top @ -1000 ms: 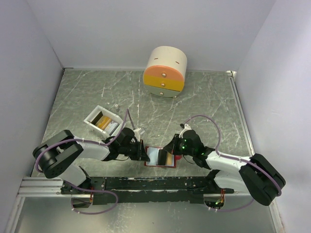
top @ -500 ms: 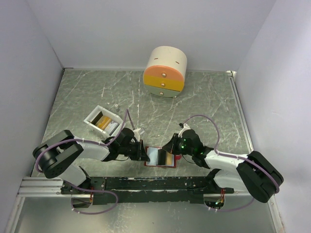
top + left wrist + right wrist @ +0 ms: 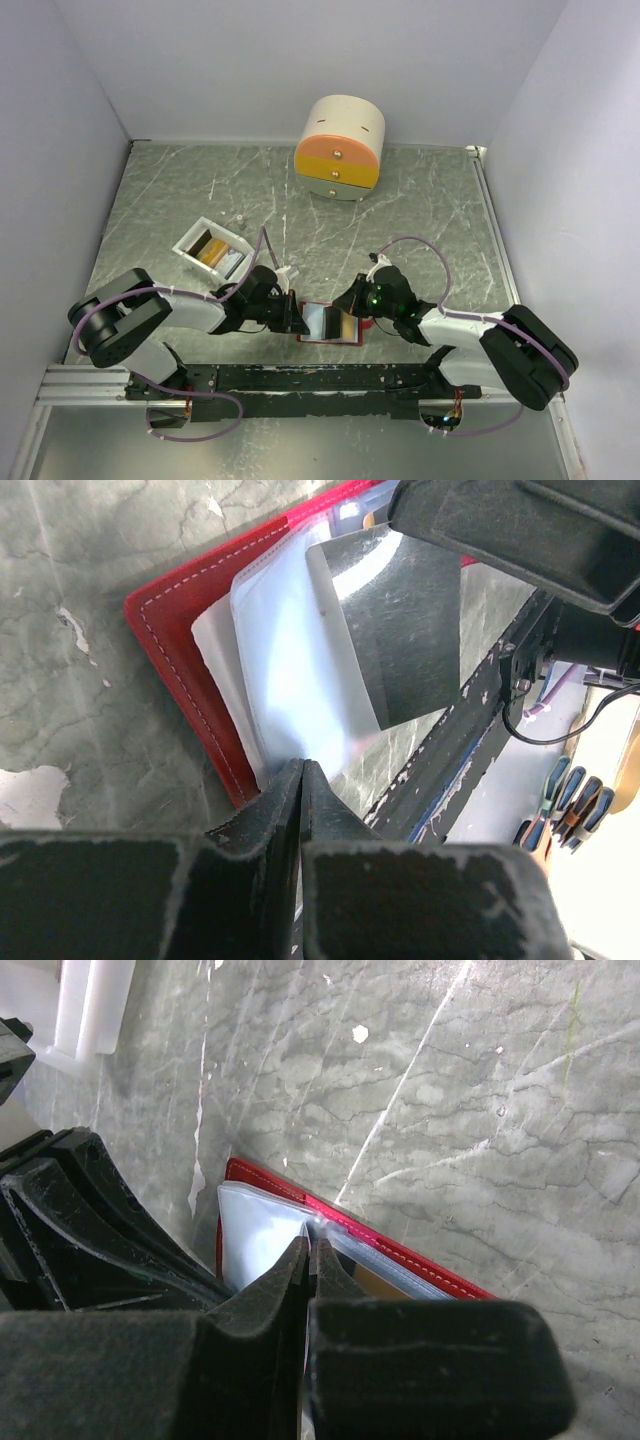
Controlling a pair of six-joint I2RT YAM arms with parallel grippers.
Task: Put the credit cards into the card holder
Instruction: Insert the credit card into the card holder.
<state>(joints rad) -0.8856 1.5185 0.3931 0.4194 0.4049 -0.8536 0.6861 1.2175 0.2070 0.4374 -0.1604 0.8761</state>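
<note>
Grey table (image 3: 420, 220) held the red card holder (image 3: 322, 322) open at its near edge; your left gripper (image 3: 302, 768) pinched its clear sleeve (image 3: 290, 660); your right gripper (image 3: 308, 1245) sat shut at the sleeve's edge; some credit cards (image 3: 210, 250) lay in the white tray (image 3: 183, 243), others already in the card holder.

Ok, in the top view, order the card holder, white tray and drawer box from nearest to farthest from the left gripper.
1. The card holder, right at the left gripper.
2. The white tray, behind it on the left.
3. The drawer box, at the far edge.
</note>
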